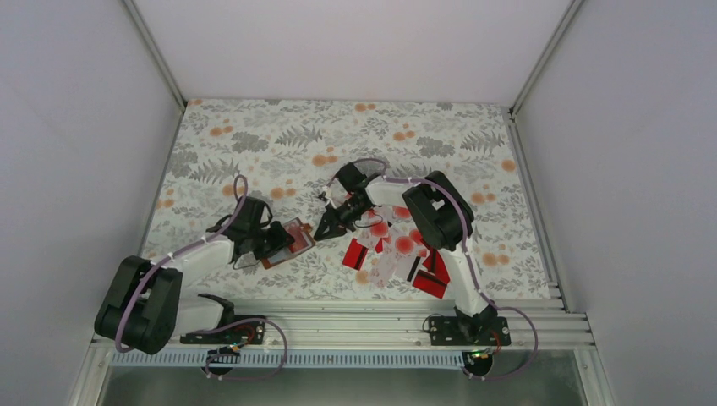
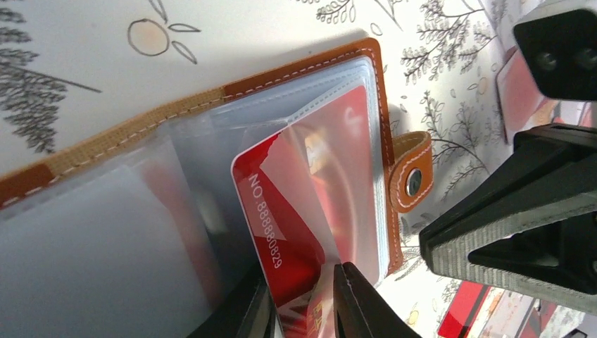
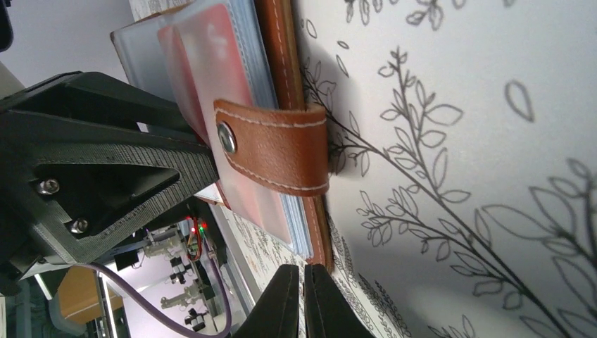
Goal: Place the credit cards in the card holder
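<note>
Card (image 2: 281,211) edge, perhaps loose, between left jaws

Two robot arms share one floral-patterned table (image 1: 254,144), each ending in one two-finger tool: the left gripper (image 1: 272,243) and the right gripper (image 1: 325,227), two in all. One brown card holder (image 1: 293,239) lies between them, with one closing strap (image 3: 281,148) and one metal snap (image 3: 227,137). One numbered red card (image 2: 281,232) stands in its clear sleeves, and at least one more red card shows through the plastic. Beside the right arm lies one heap of loose credit cards (image 1: 397,249): at least three solid red cards (image 1: 355,252) can be picked out, while the blotched white cards (image 1: 380,228) overlap too much to count.
</note>
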Available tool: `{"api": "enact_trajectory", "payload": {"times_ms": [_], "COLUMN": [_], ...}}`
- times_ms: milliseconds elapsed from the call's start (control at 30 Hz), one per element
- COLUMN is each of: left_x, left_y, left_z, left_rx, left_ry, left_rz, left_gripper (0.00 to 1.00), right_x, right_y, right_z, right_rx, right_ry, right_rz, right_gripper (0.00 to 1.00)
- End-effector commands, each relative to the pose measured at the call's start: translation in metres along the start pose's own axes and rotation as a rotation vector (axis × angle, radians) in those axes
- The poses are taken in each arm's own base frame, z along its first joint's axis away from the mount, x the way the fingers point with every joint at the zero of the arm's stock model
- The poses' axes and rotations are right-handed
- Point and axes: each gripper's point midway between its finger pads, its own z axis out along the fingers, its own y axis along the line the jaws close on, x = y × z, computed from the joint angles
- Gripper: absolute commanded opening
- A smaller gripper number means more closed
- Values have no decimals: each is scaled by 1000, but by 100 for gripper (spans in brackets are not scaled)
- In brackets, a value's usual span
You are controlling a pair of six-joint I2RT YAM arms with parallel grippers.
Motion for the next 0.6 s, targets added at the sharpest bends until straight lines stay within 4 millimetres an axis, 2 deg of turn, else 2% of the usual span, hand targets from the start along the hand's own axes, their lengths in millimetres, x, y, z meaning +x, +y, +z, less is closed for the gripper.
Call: {"api": "enact_trajectory", "payload": {"times_ms": [0,200,333,367,567], "left_x": [18,15,15,14,13], "left_y": [30,27,25,24,21], "left_z": [-7,-12,-14,-16,-19], "left_rx": [-161,-194,-216,-223,-230], "left_ry": [70,85,111,114,112], "left_rz": [-8,-14,-18,-18,-12], "left_gripper": [23,27,52,55,58], "right_x": [-6,-9,-10,-10,-11], "right_y": [10,12,14,14,14], "right_z": [1,-1,-3,-4,-7], "right_rx": [-28,-31,-31,-29,-29], "right_ry": [-2,-8,-15,-17,-24], "right_rz": [-52,-56,-61,-61,-61], "right_gripper": [4,4,4,4,4]}}
